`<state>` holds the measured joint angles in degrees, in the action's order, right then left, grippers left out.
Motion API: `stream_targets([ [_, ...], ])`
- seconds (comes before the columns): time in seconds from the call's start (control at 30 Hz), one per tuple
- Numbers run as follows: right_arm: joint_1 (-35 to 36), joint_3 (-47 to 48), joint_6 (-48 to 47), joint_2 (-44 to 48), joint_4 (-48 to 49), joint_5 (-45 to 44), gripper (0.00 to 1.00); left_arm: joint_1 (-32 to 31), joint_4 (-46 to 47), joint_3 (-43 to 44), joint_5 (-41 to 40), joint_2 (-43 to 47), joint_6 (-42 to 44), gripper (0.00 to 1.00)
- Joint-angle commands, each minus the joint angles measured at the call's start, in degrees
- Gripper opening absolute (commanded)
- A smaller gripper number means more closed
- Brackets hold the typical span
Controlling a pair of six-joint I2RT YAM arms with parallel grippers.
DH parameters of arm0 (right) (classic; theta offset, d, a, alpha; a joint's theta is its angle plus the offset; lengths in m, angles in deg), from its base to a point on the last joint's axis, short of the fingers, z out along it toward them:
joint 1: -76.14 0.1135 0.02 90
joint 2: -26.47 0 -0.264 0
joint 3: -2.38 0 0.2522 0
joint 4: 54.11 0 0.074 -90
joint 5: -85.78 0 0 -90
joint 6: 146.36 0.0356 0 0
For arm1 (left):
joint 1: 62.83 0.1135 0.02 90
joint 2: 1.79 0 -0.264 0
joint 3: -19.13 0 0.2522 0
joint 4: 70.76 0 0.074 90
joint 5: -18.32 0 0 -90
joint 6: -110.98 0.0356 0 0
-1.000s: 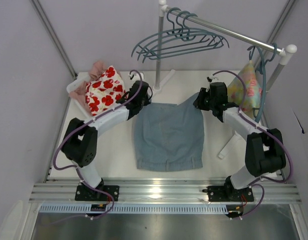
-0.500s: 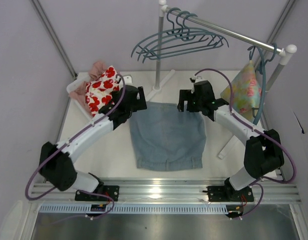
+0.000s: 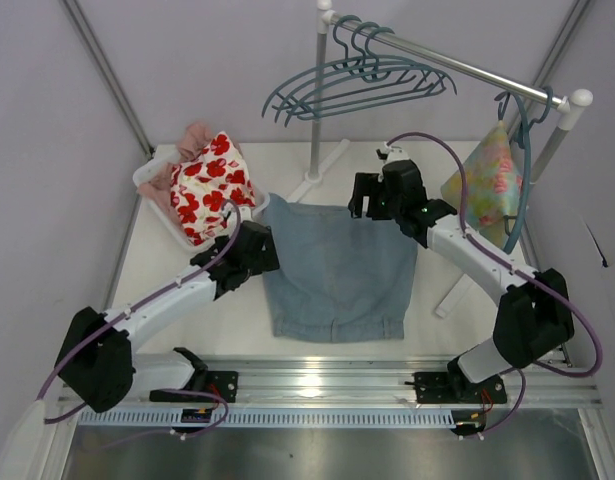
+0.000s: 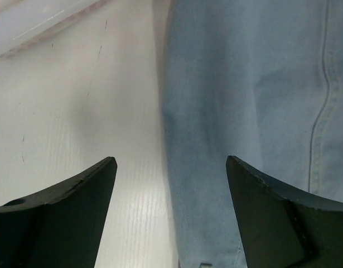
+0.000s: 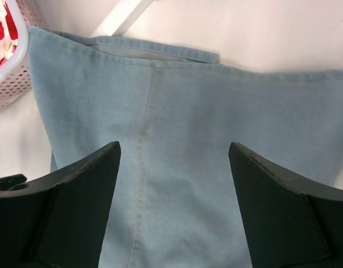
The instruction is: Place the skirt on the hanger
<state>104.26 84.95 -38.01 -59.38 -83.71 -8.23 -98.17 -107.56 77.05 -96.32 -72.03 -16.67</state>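
Since the earlier frames both arms have let go of the top corners of the skirt (image 3: 337, 268) and shifted, the left one down along the cloth's left edge, the right one in along its top edge. Left gripper (image 3: 259, 248): left of centre in the overhead view, jaws apart, nothing between them; its wrist view has bare table (image 4: 76, 111) on the left and denim on the right, the skirt's left edge running up between the jaws. Skirt proper: light blue denim, spread flat at the centre of the table, the stitched band apparently at the lower edge of the overhead view. Judged soft but weighty for cloth, neither slippery nor fragile; it will sag from a single hold, so the stitched band, taken at two spread points, looks the best place to grasp. Right gripper (image 3: 367, 200): upper centre-right, jaws apart and empty, poised over the skirt near its top edge, which lies just ahead of the jaws in the wrist view. Hanger (image 3: 359, 84): teal, one of several on the rail (image 3: 467, 66) at upper centre, well apart from skirt and both grippers; skirt not yet on it.
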Motion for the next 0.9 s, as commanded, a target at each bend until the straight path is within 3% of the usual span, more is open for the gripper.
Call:
stream_targets([
  [0.0, 0.36, 0.09, 2.21, -8.33, 6.77, 5.4, 0.82, 4.29, 4.06, 1.18, 1.96, -2.35, -1.73, 0.84],
  [0.13, 1.76, 5.95, 4.06, -18.02, 8.46, 7.09, 0.74, 8.69, 4.68, 3.82, 1.09, -4.29, 1.43, 0.84],
  [0.33, 3.87, 14.58, 3.8, -28.83, 6.61, 4.8, 0.72, 15.99, 5.64, 5.67, 0.3, -6.84, 1.79, 0.83],
  [0.7, 4.05, 17.66, 5.03, -34.47, 7.75, -1.61, 0.68, 25.13, 7.84, 3.91, -4.18, -12.02, -2.16, 0.82],
  [0.87, 4.22, 18.81, 5.82, -36.41, 8.71, -4.95, 0.65, 26.45, 8.19, 2.6, -5.59, -11.77, -3.66, 0.82],
])
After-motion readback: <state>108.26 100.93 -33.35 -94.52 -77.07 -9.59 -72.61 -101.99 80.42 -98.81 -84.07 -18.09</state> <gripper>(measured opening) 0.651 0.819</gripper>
